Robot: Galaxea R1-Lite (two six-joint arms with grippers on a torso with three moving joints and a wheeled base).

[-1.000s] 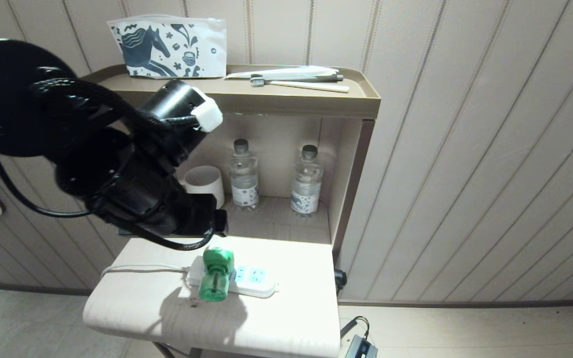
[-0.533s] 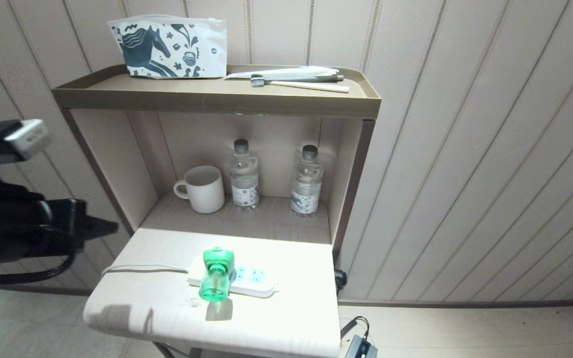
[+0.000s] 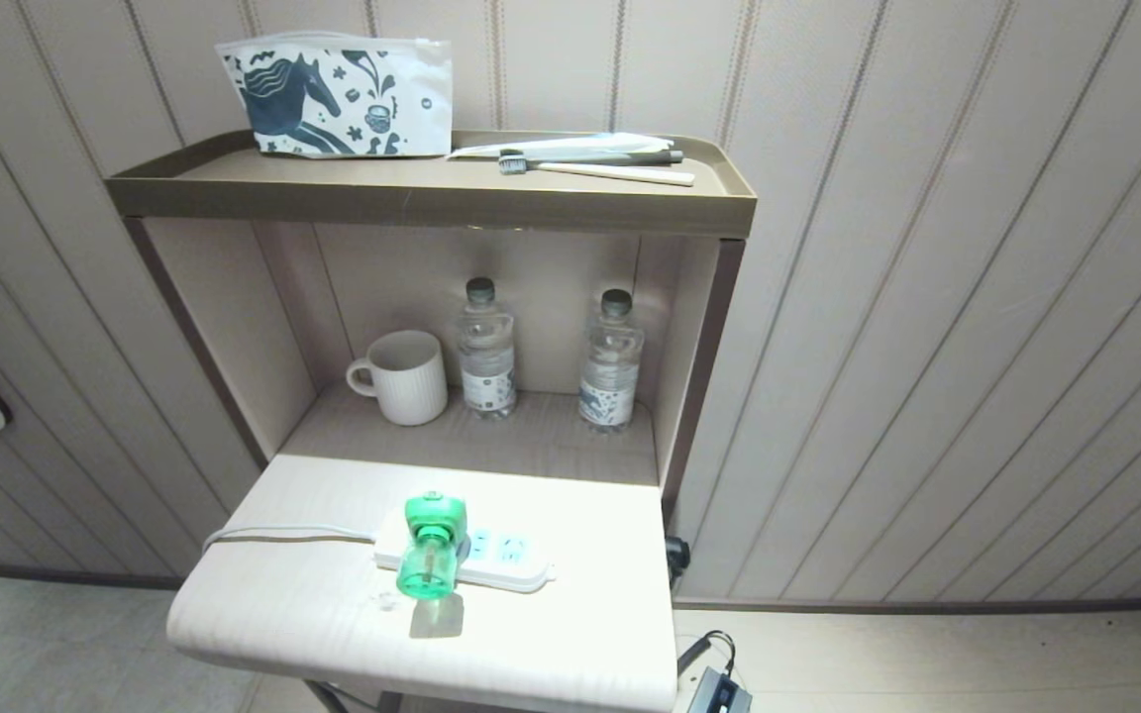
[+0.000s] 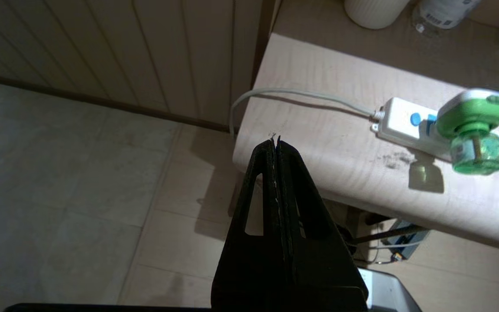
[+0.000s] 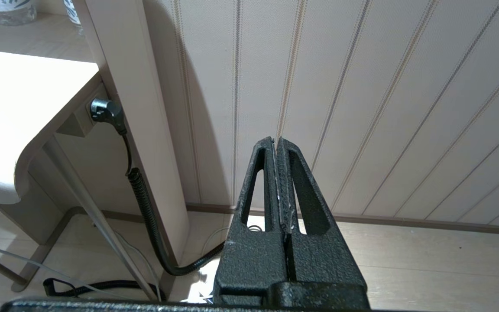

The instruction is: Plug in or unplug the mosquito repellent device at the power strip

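The green-and-white mosquito repellent device point(image 3: 430, 545) point(image 4: 474, 130) sits plugged into the left socket of the white power strip point(image 3: 506, 555) point(image 4: 399, 121) on the pale tabletop point(image 3: 333, 614), its green bottle pointing toward the front edge. Neither arm shows in the head view. My left gripper point(image 4: 275, 139) is shut and empty, held off the table's left corner, well away from the device. My right gripper point(image 5: 275, 141) is shut and empty too, parked beside the cabinet facing the panelled wall.
Behind the tabletop, an open shelf point(image 3: 491, 436) holds a white mug point(image 3: 404, 376) and two clear water bottles point(image 3: 486, 347). The top shelf point(image 3: 432, 188) carries a pouch and toothbrushes. A black plug and coiled cord point(image 5: 115, 117) hang on the cabinet's right side.
The left arm, which hung over the device a second ago, has pulled back to the left and left the head view. The device stays plugged in where it was.
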